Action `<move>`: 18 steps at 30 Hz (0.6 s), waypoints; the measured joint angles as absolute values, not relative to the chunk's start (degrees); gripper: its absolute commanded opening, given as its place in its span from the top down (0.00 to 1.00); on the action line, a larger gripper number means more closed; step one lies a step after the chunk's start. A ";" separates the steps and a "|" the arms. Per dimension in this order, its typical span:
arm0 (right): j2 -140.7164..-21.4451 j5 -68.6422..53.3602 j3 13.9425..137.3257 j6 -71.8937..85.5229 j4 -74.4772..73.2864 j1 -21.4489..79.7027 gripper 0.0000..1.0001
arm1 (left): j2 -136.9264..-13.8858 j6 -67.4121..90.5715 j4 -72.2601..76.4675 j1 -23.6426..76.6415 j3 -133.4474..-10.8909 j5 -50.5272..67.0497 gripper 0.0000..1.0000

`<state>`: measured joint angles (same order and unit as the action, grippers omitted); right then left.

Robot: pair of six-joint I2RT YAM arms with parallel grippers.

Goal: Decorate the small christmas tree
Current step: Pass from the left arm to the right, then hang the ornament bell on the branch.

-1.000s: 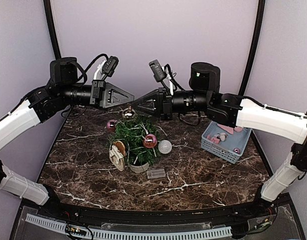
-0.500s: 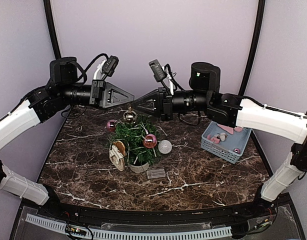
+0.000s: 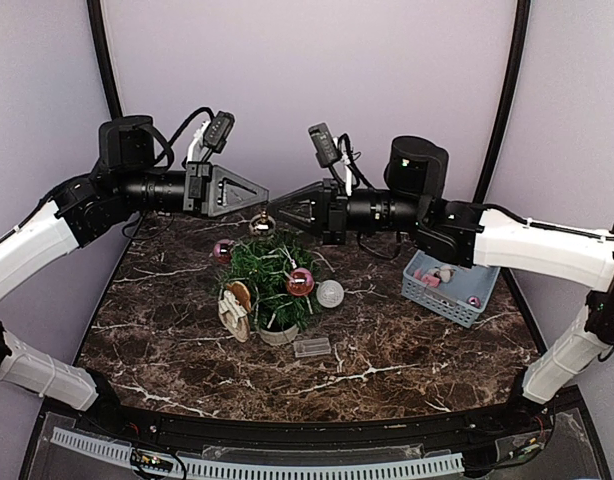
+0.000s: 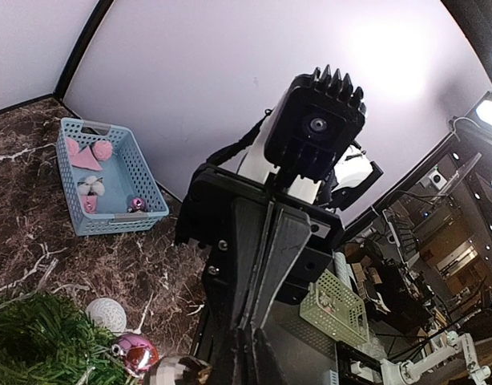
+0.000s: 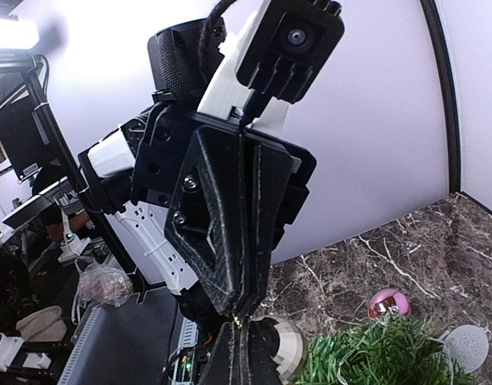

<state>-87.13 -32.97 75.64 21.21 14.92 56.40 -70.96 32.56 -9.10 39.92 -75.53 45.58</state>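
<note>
The left hand [image 3: 266,193] and right hand [image 3: 271,206] are each pressed together, tip to tip, with a shiny gold ball ornament [image 3: 259,223] dangling just below; which hand pinches its loop I cannot tell. Directly beneath them stands the small bushy dark-green christmas tree [image 3: 267,270], already carrying 2 pink baubles [image 3: 299,282]. The gold ball is not yet hung, and more pieces wait in the blue plastic basket [image 3: 457,300], well to the right of the right hand's fingers.
</note>
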 measured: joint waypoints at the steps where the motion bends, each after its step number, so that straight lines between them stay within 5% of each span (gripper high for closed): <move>1: -86.91 -32.60 75.18 21.67 15.57 56.40 1.00 | -70.87 32.25 -9.17 39.94 -75.48 45.10 0.76; 13: -86.46 -30.02 72.69 26.28 21.89 56.07 1.00 | -69.32 29.61 -9.98 40.03 -74.39 39.66 0.44; 18: -86.46 -29.52 72.69 26.79 22.33 55.81 1.00 | -66.43 27.20 -9.89 40.03 -72.03 37.87 0.51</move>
<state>-86.46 -29.52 72.69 26.79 22.33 55.81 -66.43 27.20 -9.89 40.03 -72.03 37.87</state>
